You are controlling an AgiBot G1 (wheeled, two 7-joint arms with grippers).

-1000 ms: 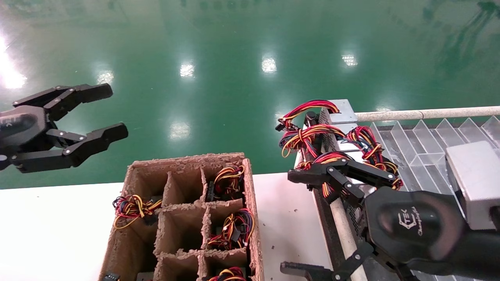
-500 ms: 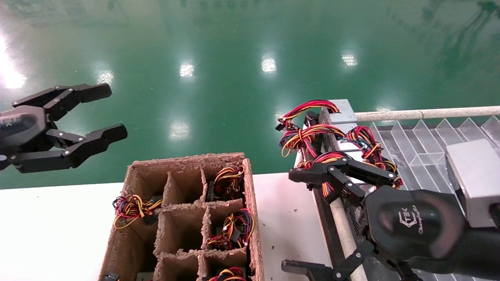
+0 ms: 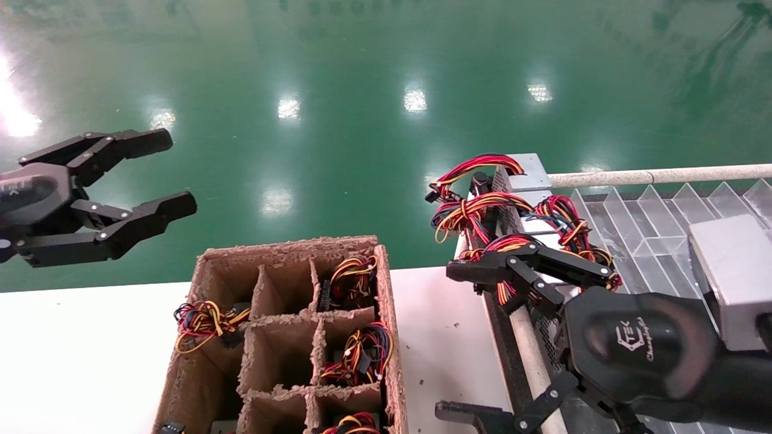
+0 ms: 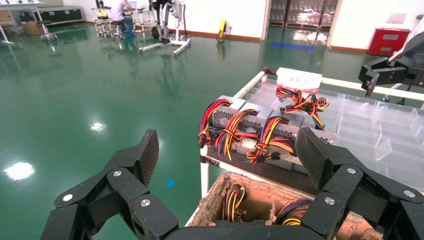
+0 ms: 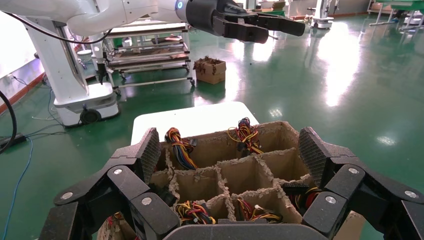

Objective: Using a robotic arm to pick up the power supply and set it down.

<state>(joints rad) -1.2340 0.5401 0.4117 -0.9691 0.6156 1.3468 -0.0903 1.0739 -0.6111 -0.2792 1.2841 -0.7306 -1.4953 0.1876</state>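
Several grey power supplies [image 3: 526, 173] with mesh sides and tied red, yellow and black wire bundles stand in a row on a rack at the right, also seen in the left wrist view [image 4: 260, 114]. I cannot tell one apart as the task's own. My right gripper [image 3: 452, 342] is held open over the rack, at the near end of that row, pointing left toward a cardboard box, with nothing between its fingers [image 5: 230, 150]. My left gripper [image 3: 172, 173] is open and held out over the green floor at the far left, on its white robotic arm [image 5: 100, 15].
A cardboard box [image 3: 389, 313] with paper dividers sits on the white table [image 3: 90, 349]; several cells hold wire bundles. Clear plastic dividers [image 3: 651, 223] fill the rack behind a white rail [image 3: 651, 176]. Shiny green floor lies beyond the table edge.
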